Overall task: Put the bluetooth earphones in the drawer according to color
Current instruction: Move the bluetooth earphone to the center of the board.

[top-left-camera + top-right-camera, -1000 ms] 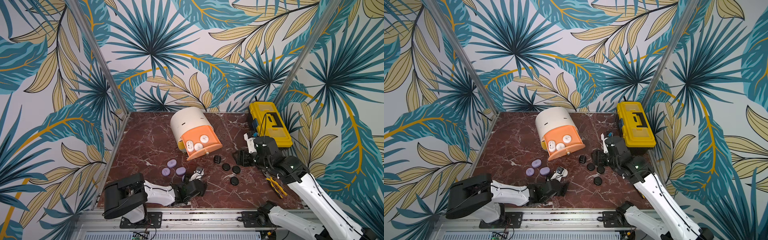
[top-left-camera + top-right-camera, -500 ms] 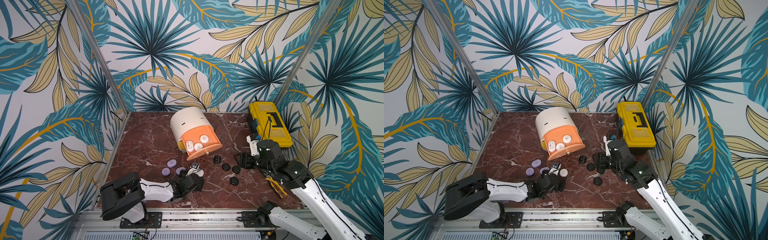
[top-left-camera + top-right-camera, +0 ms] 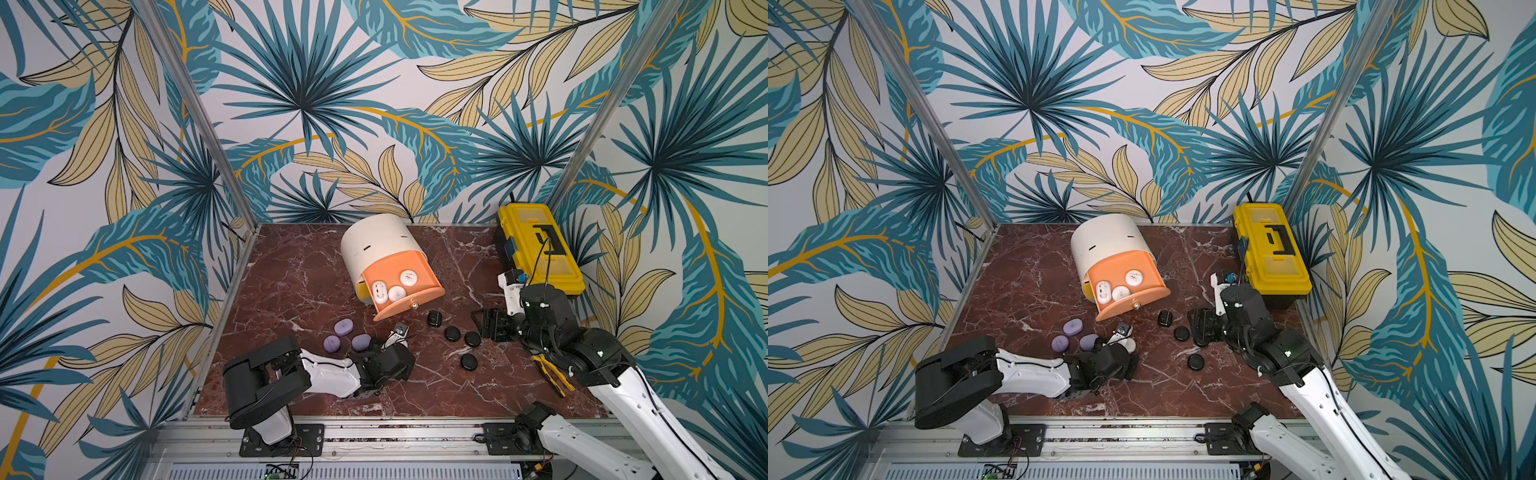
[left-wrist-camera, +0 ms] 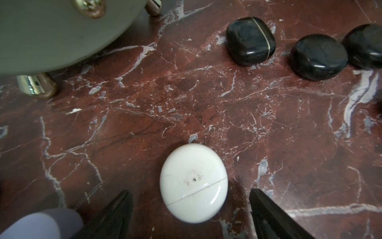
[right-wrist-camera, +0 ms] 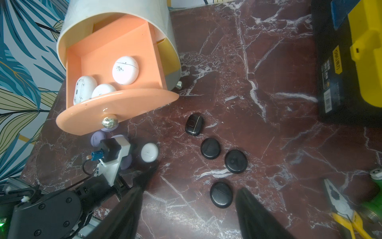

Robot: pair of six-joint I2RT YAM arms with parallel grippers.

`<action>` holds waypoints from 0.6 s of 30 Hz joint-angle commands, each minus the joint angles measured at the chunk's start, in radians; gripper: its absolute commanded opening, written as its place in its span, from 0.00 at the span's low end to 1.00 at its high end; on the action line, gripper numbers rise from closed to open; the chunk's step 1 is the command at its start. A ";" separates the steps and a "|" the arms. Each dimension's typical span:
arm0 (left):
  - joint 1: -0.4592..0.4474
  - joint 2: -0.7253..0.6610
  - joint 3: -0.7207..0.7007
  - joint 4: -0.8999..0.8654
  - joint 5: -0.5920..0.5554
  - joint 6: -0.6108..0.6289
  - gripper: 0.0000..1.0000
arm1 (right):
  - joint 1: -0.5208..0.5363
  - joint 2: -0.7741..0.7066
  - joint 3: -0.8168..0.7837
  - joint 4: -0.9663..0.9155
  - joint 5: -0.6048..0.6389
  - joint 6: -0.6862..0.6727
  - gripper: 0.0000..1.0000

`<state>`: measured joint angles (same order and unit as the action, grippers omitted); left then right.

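Left tool (image 4: 190, 191) is straddling the white case (image 4: 193, 183), open and gripping nothing.
Centring before squeezing is looking wise; it's smooth.

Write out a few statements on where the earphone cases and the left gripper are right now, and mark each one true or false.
1. The peach drawer is open and holds three white cases. True.
2. The left gripper is shut on the loose white case. False: its jaws stand open on either side of that case, which lies on the table.
3. Four black cases lie on the table. True.
4. One purple case is in the open drawer. False: all three purple cases lie on the table.
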<state>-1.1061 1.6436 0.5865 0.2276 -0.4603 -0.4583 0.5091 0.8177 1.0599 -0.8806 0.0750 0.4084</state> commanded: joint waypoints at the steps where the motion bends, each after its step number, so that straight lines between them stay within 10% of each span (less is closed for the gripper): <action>1: 0.002 0.026 0.034 0.043 0.036 0.049 0.88 | -0.004 -0.014 -0.020 -0.011 0.017 0.005 0.77; 18: -0.045 0.027 -0.008 0.179 0.229 0.110 0.81 | -0.004 -0.050 -0.038 -0.023 0.043 0.011 0.77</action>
<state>-1.1484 1.6684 0.5934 0.3645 -0.2626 -0.3664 0.5083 0.7803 1.0420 -0.8890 0.0986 0.4118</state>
